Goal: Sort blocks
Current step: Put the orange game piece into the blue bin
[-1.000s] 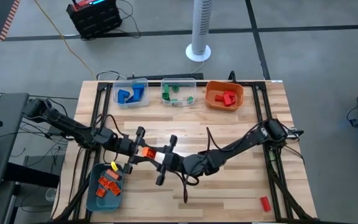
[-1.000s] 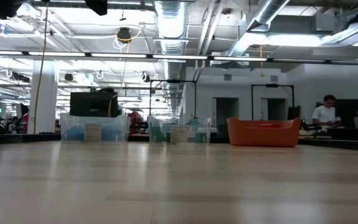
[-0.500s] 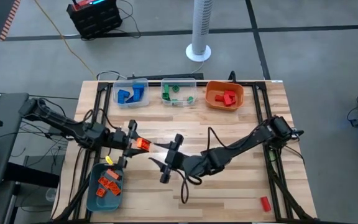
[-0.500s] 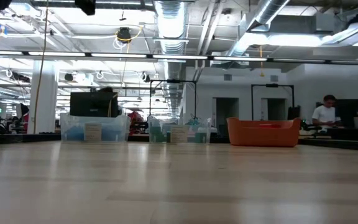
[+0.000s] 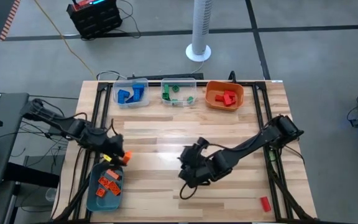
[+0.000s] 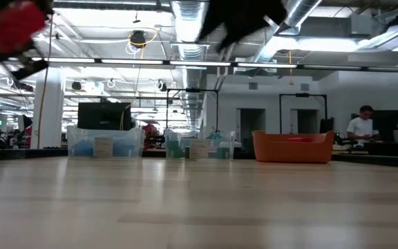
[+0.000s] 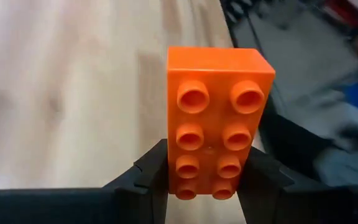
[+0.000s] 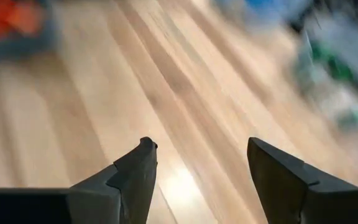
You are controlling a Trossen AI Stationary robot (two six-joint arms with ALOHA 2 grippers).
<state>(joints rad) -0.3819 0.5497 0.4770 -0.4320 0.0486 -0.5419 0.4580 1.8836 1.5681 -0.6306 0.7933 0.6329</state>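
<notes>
Brick, orange and studded, sits pinched at its lower end in the left pincer, by the teal bin. It looks hard, light and smooth, so flat sides grip best. Right pincer hangs wide, empty, mid-bench.

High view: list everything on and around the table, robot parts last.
Blue blocks: several, in the clear bin, far edge left.
Green blocks: a few, in the clear bin, far edge middle.
Red blocks: a few, in the orange bin, far edge right.
Orange blocks: several, in the teal bin, near left.
Red block: one, loose, near right.
Fan base: white, on the floor.
Left pincer: holds an orange block above the teal bin.
Right pincer: open, mid-table.
</notes>
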